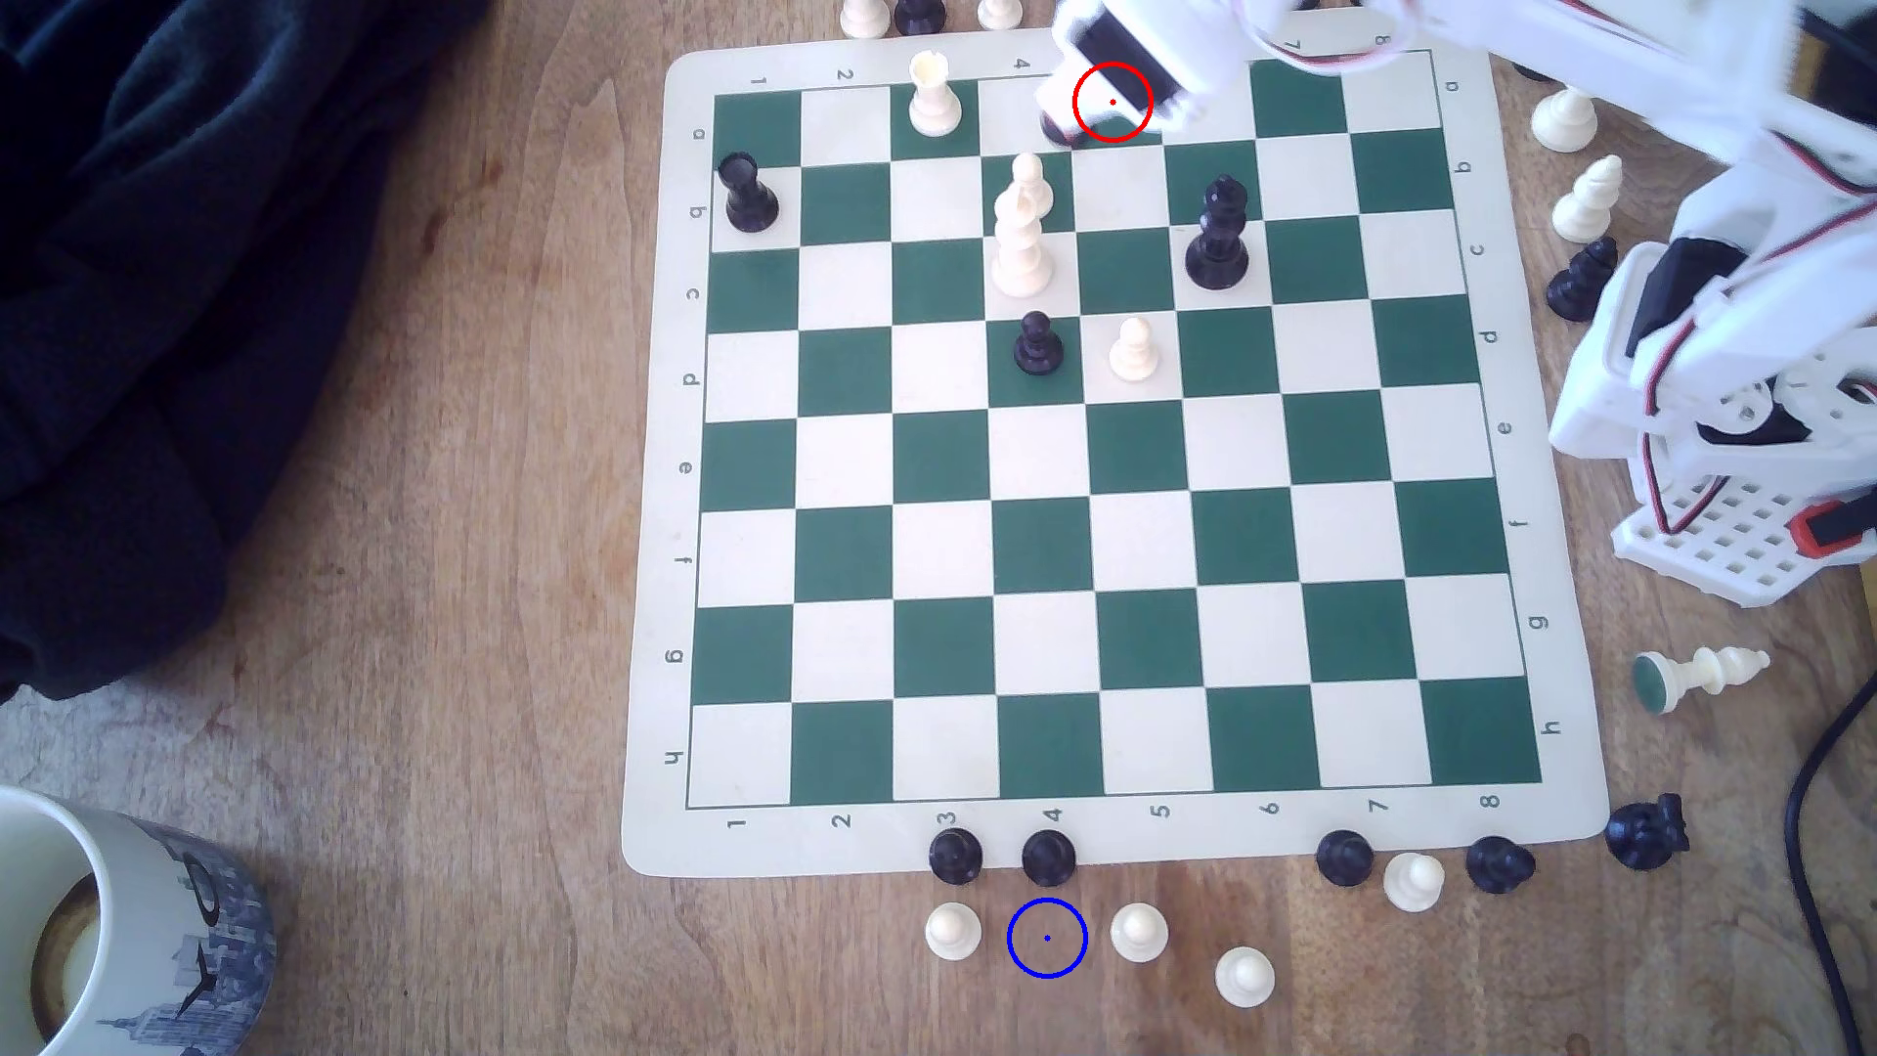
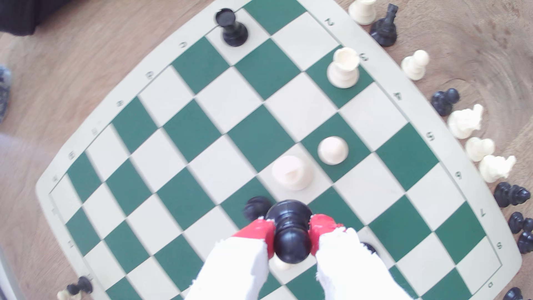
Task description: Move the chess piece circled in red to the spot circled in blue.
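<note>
A: Where's the pawn (image 2: 290, 230) now?

B: Clamped in the end effector (image 2: 291, 235). The wrist view shows the red pads (image 2: 259, 230) pressed on either side just under its ball head. In the exterior view the arm is over the far edge of the board (image 1: 650, 508), around the red ring, and hides most of the pawn.

A: Is it off the board?

B: It looks lifted, though I can't be sure.

A: How should the carry go?

B: Raise it above the tall white piece (image 1: 1019, 244) and the black king (image 1: 1219, 234), then cross the board to the blue ring (image 1: 1047, 938) on the bench (image 1: 457, 609). That spot sits between two white pawns (image 1: 953, 931), just past two black ones, so come straight down, centred, and release only once the base is seated.
</note>
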